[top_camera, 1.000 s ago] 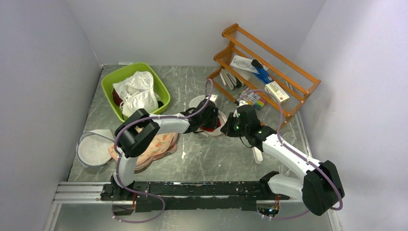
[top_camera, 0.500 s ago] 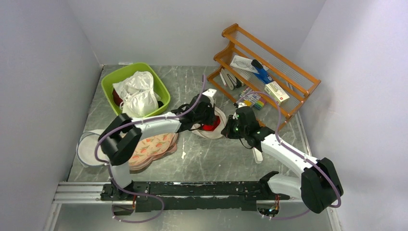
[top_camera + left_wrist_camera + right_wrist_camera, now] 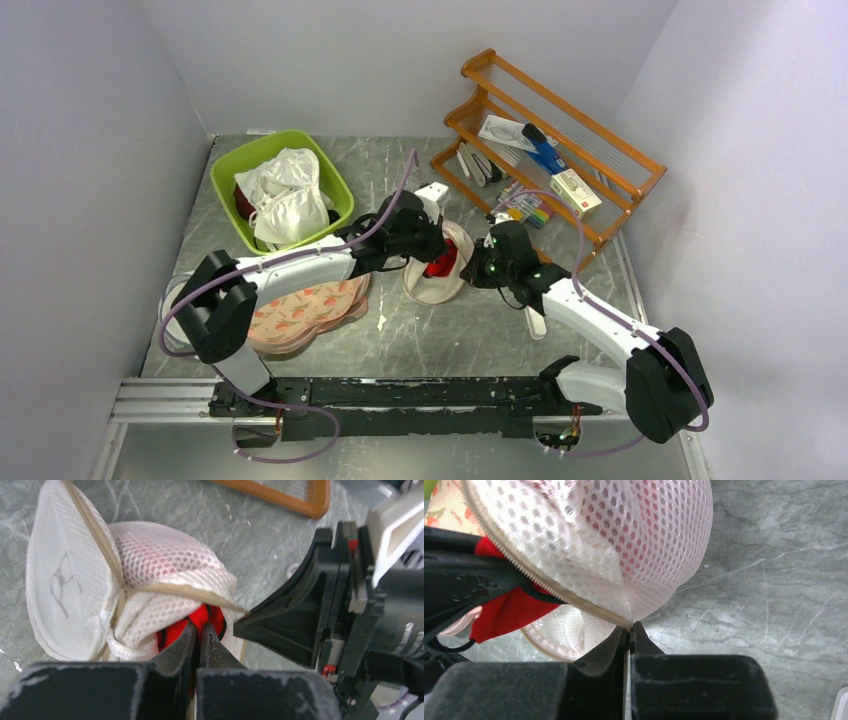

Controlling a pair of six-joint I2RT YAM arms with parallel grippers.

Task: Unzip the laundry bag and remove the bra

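A grey marbled worktop (image 3: 400, 340) carries a wooden rack (image 3: 560, 140) at its far right corner and a green tub (image 3: 225, 180) of white bundles near its far left corner. At mid-worktop the laundry bag (image 3: 432, 288), white mesh with a bra outline drawn on its face, sits bunched and gaping along its zip. The bra (image 3: 200, 616), bright red, shows in the opening and through the mesh, most of it inside. The left claw (image 3: 200, 628), reaching in from the left, is closed tight with red fabric pinched at its tips. The right claw (image 3: 630, 630), opposite, is clamped on the bag's zippered edge, fingers pressed together on the mesh.
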